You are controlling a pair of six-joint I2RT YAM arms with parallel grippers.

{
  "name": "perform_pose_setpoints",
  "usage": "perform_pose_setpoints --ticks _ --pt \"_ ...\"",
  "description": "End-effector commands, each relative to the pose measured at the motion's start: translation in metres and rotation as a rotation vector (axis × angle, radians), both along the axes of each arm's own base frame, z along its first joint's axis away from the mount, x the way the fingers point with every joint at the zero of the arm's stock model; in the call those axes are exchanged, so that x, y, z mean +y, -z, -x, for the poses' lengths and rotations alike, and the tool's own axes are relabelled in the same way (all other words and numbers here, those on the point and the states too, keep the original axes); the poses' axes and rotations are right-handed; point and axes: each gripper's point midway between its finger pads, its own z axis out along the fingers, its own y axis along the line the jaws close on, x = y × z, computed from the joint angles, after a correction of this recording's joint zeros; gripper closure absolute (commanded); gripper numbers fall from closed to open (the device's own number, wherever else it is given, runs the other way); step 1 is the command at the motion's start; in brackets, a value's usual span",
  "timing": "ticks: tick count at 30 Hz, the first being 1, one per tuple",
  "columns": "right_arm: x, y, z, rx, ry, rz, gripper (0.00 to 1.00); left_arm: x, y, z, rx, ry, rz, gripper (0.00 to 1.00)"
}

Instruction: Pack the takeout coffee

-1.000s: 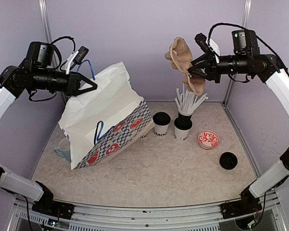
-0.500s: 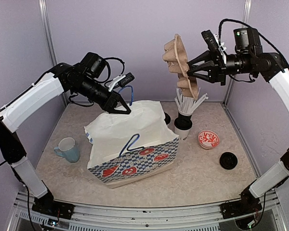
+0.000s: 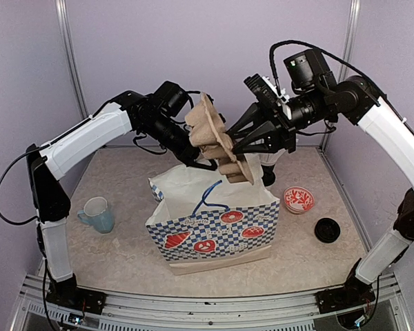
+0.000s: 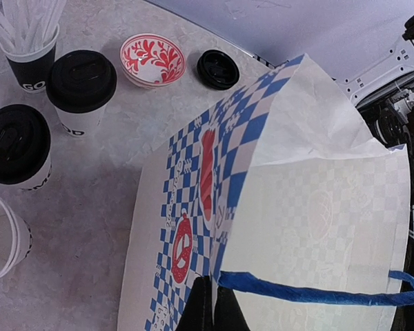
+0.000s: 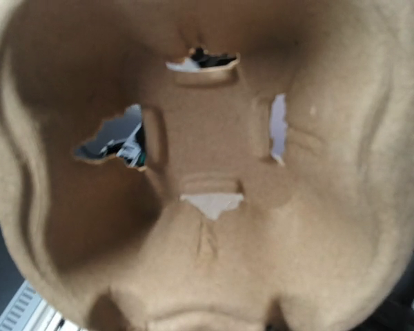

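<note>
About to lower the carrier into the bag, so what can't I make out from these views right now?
- Top view: lidded cups mostly hidden behind the bag and carrier.
- Top view: left gripper partly hidden behind the carrier.
- Right wrist view: carrier fills it, so the right gripper fingers and bag mouth are unseen.
- Left wrist view: open cup cut off by the left edge.

Lidded cups (image 4: 81,72): two. Open cup (image 4: 0,238): one, possibly nested. Straw cup (image 4: 31,58): one. Loose lid (image 4: 222,69): one. Patterned bowl (image 4: 152,58): one. Mug (image 3: 100,214): one. Bag (image 3: 214,227): one. Cup carrier (image 3: 217,141): one.
</note>
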Motion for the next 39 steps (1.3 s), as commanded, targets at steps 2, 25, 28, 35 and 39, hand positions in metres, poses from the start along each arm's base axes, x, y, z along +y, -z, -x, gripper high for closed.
perform_pose_setpoints --ticks 2,25,28,35,39 --pt "0.002 0.017 0.010 -0.034 -0.044 0.056 0.88 -0.023 -0.002 0.016 0.023 0.087 0.041 1.00" --pt "0.004 0.095 0.000 0.032 -0.035 0.301 0.91 0.011 -0.074 -0.048 -0.182 -0.214 0.152 0.34" --pt "0.006 0.100 -0.002 0.048 -0.034 0.315 0.92 0.020 -0.083 -0.047 -0.208 -0.231 0.170 0.33" --pt "0.010 0.065 -0.009 -0.022 0.018 0.225 0.96 0.053 -0.092 -0.059 -0.237 -0.344 0.180 0.31" --pt "0.012 0.048 -0.025 -0.072 0.106 0.181 0.97 0.077 -0.101 -0.064 -0.282 -0.398 0.210 0.31"
